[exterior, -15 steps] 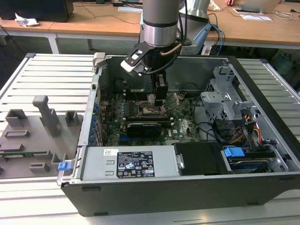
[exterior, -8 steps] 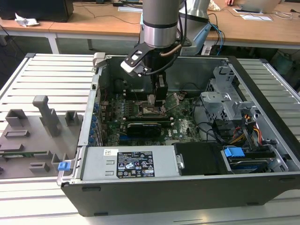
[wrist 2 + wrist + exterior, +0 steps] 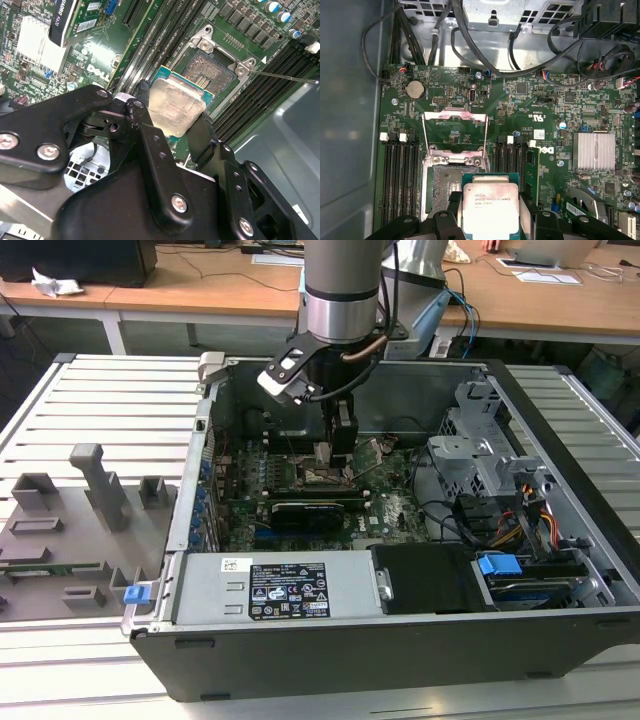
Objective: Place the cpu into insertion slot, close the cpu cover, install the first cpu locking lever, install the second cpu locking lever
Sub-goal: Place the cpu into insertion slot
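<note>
Lab: opened computer case [image 3: 400,652], slatted workbench [image 3: 110,400], desks [image 3: 200,292]

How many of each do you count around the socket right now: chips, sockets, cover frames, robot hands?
cpu: 1, gripped in the hand
insertion slot: 1, no chip in it
cpu cover: 1, swung open
hand: 1
Total: 4
</note>
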`<state>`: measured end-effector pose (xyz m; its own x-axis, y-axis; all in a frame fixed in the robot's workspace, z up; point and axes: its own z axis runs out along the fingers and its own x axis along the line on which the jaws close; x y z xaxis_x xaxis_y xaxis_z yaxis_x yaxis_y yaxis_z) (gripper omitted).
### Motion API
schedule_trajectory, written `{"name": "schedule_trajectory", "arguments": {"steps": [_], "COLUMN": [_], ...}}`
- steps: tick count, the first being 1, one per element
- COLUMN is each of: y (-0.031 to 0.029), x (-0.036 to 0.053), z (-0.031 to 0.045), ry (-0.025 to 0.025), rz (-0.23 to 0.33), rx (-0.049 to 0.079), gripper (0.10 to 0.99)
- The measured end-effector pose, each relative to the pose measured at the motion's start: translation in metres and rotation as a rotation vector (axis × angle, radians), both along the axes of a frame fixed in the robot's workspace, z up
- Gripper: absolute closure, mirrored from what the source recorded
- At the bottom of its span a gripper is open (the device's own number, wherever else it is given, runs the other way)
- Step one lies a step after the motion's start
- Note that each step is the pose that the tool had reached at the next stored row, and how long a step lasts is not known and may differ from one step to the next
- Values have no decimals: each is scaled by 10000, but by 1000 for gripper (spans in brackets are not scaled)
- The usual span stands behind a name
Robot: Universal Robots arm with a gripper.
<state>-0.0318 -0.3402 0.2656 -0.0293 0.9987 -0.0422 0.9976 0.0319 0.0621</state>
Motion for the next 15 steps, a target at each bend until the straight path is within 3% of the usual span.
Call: {"name": "schedule_trajectory", "arguments": {"steps": [5,10,15], "y": [3,85,104], "x": [1,-1,-3], "z": [-17,-66,-132], "ry": [-1,-1,0], "rz": [1,-129,-171], "rx": [3,2,5], "gripper": [545,545,545]}}
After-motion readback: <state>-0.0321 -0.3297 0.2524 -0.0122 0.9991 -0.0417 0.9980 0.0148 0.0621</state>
